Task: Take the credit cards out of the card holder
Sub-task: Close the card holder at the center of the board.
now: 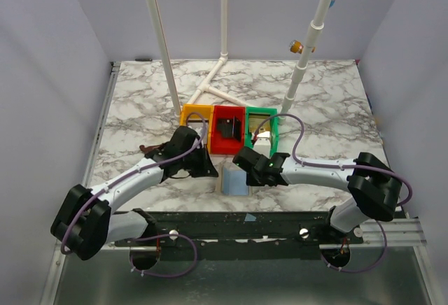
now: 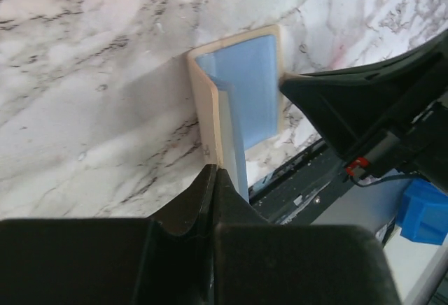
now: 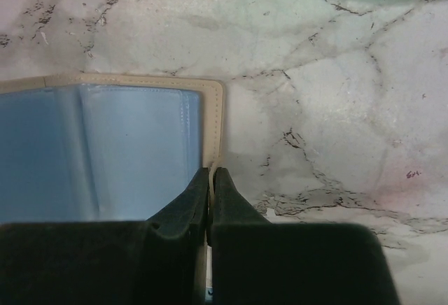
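Card holder stands part-open on the marble counter near its front edge, just in front of the red tray and between the two arms, with its pale blue lining showing inside and a tan border around it. The left tool is closed on the tan edge of the flap nearest it, its fingers pinched on the flap, while the right tool is clamped the same way on the stitched tan rim of the opposite flap. A yellow tray and a green tray flank the red one.
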You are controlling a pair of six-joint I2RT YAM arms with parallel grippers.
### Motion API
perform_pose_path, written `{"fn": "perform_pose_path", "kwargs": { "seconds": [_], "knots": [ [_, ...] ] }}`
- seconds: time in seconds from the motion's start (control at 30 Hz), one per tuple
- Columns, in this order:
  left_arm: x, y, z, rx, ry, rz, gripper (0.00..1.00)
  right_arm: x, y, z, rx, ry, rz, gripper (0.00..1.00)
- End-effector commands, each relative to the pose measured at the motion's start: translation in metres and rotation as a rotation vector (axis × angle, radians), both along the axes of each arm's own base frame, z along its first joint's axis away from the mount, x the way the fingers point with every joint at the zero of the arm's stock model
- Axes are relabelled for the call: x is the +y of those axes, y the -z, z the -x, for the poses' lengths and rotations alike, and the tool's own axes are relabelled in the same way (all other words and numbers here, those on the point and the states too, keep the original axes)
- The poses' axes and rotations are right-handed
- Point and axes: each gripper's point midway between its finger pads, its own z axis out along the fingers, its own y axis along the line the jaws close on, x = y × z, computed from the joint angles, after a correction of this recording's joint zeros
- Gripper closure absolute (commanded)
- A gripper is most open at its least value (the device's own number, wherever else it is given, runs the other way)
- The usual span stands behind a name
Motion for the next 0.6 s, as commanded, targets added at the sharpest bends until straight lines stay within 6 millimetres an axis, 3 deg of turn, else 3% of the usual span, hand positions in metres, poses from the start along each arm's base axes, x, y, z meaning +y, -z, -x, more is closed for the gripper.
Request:
{"fn": "perform_pose_path", "kwargs": {
  "seconds": [0.0,0.33,0.57],
  "knots": [
    [-0.022,-0.018,0.003,0.000,0.046,0.058,1.00,0.015,-0.013,-0.006,-0.020,0.006,-0.074,1.00],
    [-0.054,-0.015,0.001,0.025,0.093,0.057,0.92,0.009,-0.019,-0.005,-0.034,0.029,-0.085,0.94],
    [-0.074,-0.009,-0.006,0.051,0.112,0.053,0.90,0.002,-0.023,-0.003,-0.043,0.048,-0.092,0.81]
  ]
}}
